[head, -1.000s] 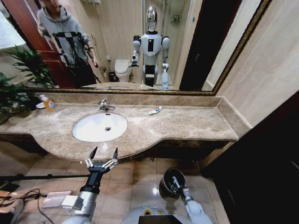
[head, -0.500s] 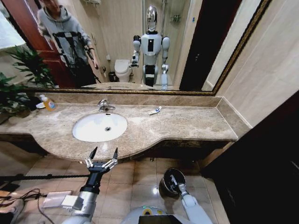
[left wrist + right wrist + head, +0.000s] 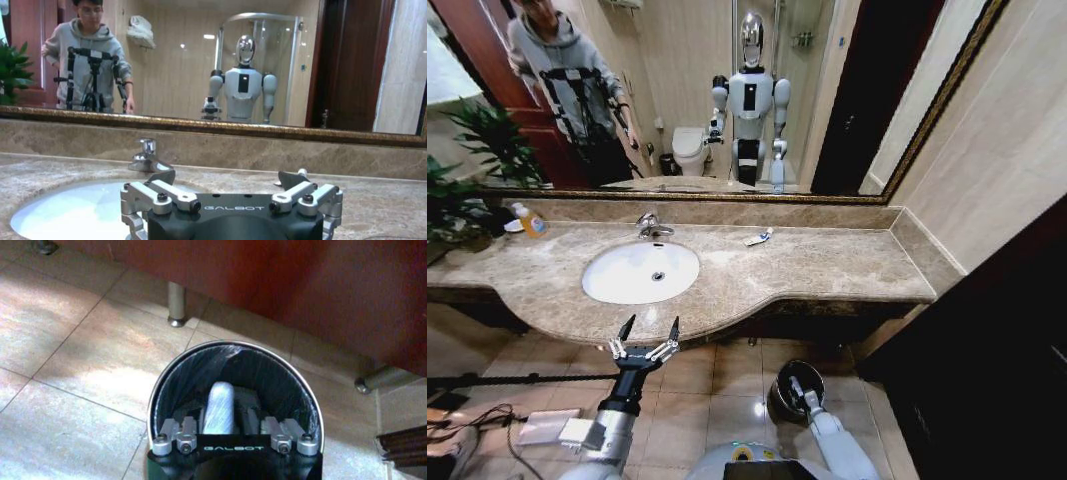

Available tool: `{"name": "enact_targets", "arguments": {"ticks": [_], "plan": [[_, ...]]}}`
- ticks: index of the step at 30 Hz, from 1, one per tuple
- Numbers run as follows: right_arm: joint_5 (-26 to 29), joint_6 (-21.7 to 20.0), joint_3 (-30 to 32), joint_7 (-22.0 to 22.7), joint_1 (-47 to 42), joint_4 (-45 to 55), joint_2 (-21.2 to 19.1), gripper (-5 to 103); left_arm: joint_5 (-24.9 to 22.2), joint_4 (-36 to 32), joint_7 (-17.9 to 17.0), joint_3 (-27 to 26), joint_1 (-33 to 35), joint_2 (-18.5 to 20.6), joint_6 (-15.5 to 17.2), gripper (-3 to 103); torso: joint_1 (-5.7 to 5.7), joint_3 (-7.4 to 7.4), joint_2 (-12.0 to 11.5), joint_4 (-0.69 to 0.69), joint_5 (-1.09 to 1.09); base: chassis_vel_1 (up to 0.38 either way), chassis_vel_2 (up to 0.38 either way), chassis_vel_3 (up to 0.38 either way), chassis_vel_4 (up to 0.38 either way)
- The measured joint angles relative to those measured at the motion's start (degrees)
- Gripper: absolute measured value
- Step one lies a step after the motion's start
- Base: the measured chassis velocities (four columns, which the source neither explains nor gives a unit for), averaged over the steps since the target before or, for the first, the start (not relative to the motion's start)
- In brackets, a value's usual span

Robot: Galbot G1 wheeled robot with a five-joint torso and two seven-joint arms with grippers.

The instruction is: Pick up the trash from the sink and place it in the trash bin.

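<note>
The beige marble counter (image 3: 827,265) spans the scene from left to right under a wide wall mirror (image 3: 727,90). Set into its left half is the sink (image 3: 640,272), a white oval basin with a chrome faucet (image 3: 652,227) at its far rim; the bowl looks bare in the head view. At the far left of the counter stands a white-capped orange soap bottle (image 3: 530,221). To the right of the faucet, well apart from the basin, 1 white tube with a blue end (image 3: 758,238) lies on the marble.

On the tiled floor, near and to the right, sits the trash bin (image 3: 781,395), small, round and black with a glossy rim, just in front of the cabinet below the counter.

The left gripper (image 3: 644,332) hovers at the near edge of the counter, directly in front of the basin, with its 2 fingers spread apart and nothing between them; the wrist view shows the basin and faucet just beyond it.

The right gripper (image 3: 227,432) hangs directly over the bin's mouth. In its wrist view a white tube-like piece (image 3: 219,407) lies in line with the fingers inside the bin's rim (image 3: 301,390); whether the fingers clamp it I cannot tell.
</note>
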Motion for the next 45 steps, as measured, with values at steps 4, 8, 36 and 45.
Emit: {"name": "enact_targets", "arguments": {"ticks": [4, 8, 36, 45], "plan": [[0.32, -0.04, 0.02, 0.05, -0.15, 0.41, -0.44, 61, 0.00, 0.00, 0.00, 0.00, 0.00, 0.00, 0.00, 100, 0.00, 0.00, 0.00, 0.00, 0.00, 0.000, 0.000, 0.000, 0.000], [0.62, -0.11, -0.04, 0.06, -0.78, 1.73, -0.72, 78, 0.00, 0.00, 0.00, 0.00, 0.00, 0.00, 0.00, 100, 0.00, 0.00, 0.00, 0.00, 0.00, 0.000, 0.000, 0.000, 0.000], [10.27, 5.43, 3.05, 5.97, -26.42, 38.48, -1.50, 100, 0.00, 0.00, -0.01, 0.00, 0.00, 0.00, 0.00, 100, -0.01, -0.01, 0.01, 0.00, -0.01, 0.000, 0.000, 0.000, 0.000], [12.64, 12.50, 5.60, 8.80, -38.37, 56.06, -2.06, 100, 0.00, 0.00, 0.01, 0.00, 0.00, 0.00, 0.00, 100, -0.01, -0.01, 0.01, -0.01, -0.01, 0.000, 0.000, 0.000, 0.000]]}}
